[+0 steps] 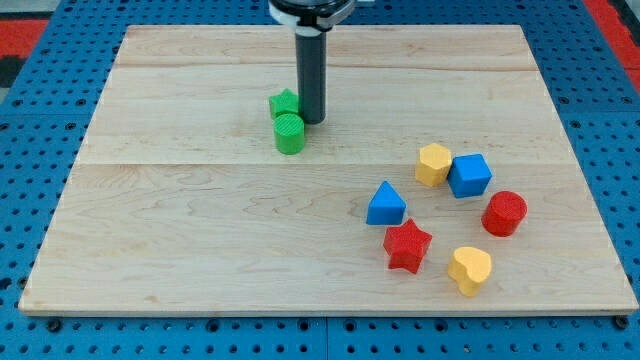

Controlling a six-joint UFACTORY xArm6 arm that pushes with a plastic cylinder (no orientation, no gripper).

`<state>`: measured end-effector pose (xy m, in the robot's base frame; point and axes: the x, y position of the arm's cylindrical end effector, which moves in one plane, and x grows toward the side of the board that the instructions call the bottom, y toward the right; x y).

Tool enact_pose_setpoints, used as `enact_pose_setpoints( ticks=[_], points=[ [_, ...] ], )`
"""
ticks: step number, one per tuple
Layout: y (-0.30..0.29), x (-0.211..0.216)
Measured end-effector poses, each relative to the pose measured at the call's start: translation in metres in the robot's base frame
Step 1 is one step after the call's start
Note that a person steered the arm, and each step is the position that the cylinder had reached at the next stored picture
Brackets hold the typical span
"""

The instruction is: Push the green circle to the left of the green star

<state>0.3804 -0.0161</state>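
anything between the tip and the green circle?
No. In the camera view my tip sits right beside the green circle, at its upper right; green star lies behind.

Pale wooden board (200, 240), matt, grain running in long planks. On it, beside the dark, smooth, faintly shiny rod with my tip (314, 122), the green circle (290, 132) and green star (284, 103) look like matt, finely ribbed plastic.

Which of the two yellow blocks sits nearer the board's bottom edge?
The yellow heart, right of the red star. The other yellow block sits higher, touching the blue cube.
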Motion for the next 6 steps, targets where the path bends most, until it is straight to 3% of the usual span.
enact_pose_setpoints(
  ticks=[2, 3, 6],
  points=[
    [-0.001, 0.033],
    [0.03, 0.054],
    [-0.061, 0.048]
  ],
)
